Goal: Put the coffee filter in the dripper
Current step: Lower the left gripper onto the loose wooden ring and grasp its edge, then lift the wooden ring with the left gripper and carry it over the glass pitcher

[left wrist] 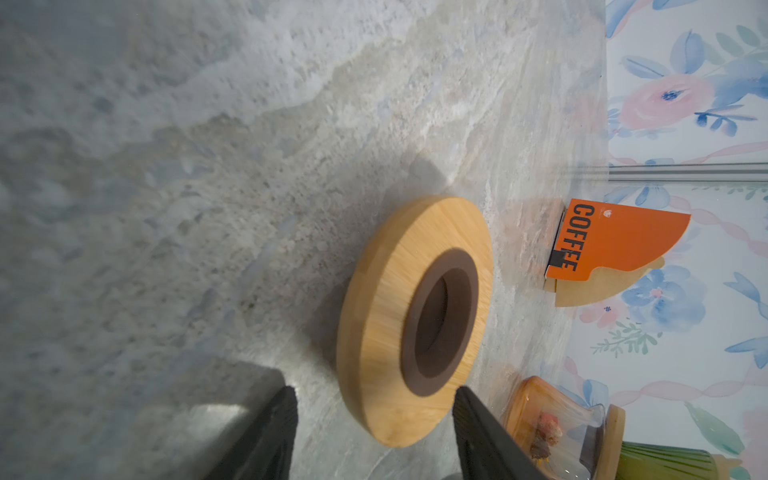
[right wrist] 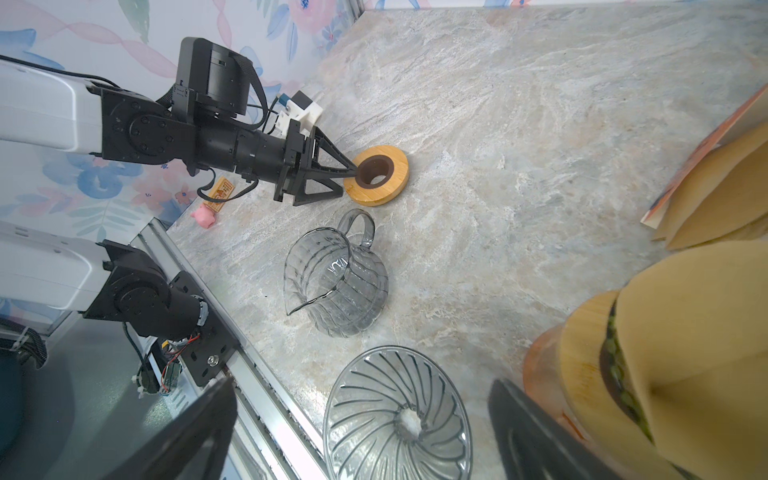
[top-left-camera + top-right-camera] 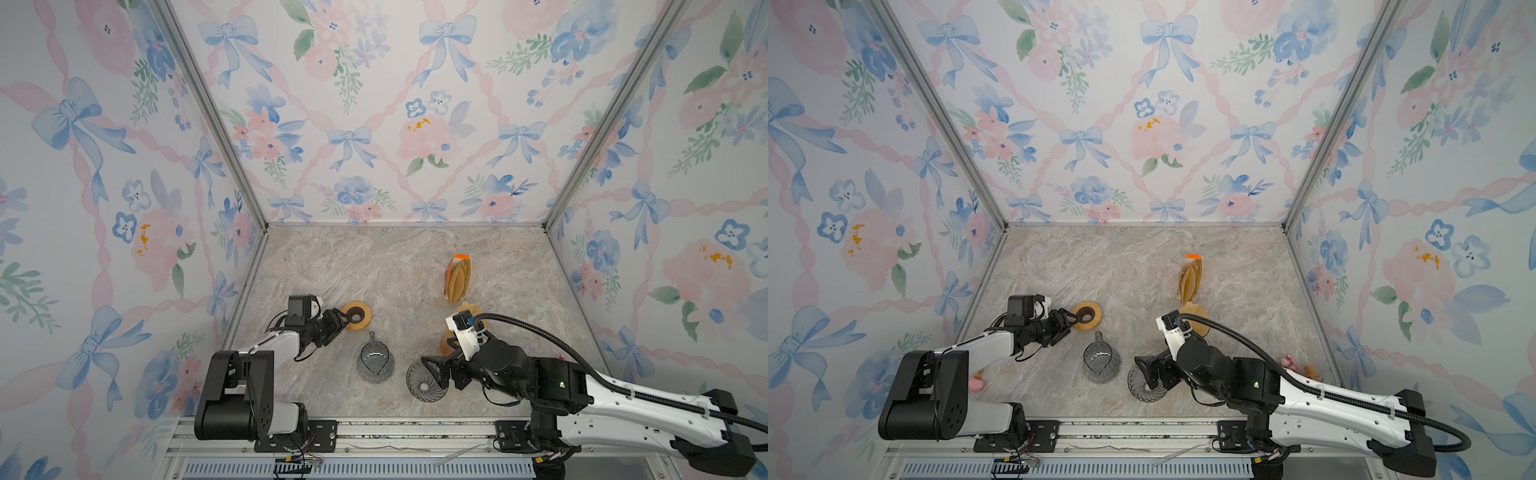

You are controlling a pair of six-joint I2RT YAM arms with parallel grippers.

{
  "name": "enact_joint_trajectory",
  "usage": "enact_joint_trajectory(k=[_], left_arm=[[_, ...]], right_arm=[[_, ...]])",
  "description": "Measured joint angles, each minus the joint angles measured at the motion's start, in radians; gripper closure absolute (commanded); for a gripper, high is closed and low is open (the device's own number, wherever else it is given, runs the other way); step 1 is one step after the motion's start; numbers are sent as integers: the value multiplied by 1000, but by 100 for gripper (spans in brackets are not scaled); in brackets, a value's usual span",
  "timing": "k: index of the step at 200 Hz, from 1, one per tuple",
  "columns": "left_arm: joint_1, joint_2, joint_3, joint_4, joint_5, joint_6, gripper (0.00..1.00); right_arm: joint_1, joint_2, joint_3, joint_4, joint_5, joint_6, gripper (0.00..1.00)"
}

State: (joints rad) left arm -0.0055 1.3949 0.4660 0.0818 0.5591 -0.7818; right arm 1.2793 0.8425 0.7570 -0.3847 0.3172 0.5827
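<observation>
The glass dripper (image 2: 399,415) stands empty on the counter (image 3: 374,266), wide mouth up, at the front edge just beside the glass server (image 2: 336,278). The right end effector (image 3: 433,369) hangs over it with its jaws spread wide and nothing between them but the dripper's rim below. I judge it is either placed to steady the cone or simply parked there.

No filter is in hand. The pack of coffee filters (image 3: 457,277), with its orange label, stands upright toward the back right. One loose paper filter (image 2: 698,332) rests against a wooden-lidded jar (image 2: 582,365), close behind the right wrist, so it is probably the easiest piece to reach.

The left end effector (image 1: 374,392) is low at the wooden holder ring (image 1: 415,320), which lies flat on the counter. Its jaws are partly apart, straddling the ring's near edge without clamping it. The ring likely seats the dripper over the server, which would explain the attention. The filter itself is yet to be picked.
</observation>
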Motion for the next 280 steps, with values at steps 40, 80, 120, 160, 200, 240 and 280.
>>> enact_joint_trajectory(k=[40, 80, 120, 160, 200, 240, 280], left_arm=[[0, 43, 2, 70, 17, -11, 45], [0, 76, 3, 121, 34, -32, 53], [0, 78, 12, 146, 46, -58, 64], [0, 84, 44, 164, 57, -77, 77], [-2, 104, 72, 181, 75, -85, 85], [-23, 125, 97, 194, 79, -87, 90], [-31, 114, 101, 188, 82, -87, 92]], right_arm=[[1, 5, 0, 0, 3, 0, 4], [1, 5, 0, -7, 11, 4, 4], [1, 5, 0, -12, 17, 8, 4], [1, 5, 0, -16, 26, 15, 3], [1, 5, 0, -22, 33, 19, 3], [1, 5, 0, -26, 36, 20, 3], [1, 2, 0, -46, 43, 24, 3]])
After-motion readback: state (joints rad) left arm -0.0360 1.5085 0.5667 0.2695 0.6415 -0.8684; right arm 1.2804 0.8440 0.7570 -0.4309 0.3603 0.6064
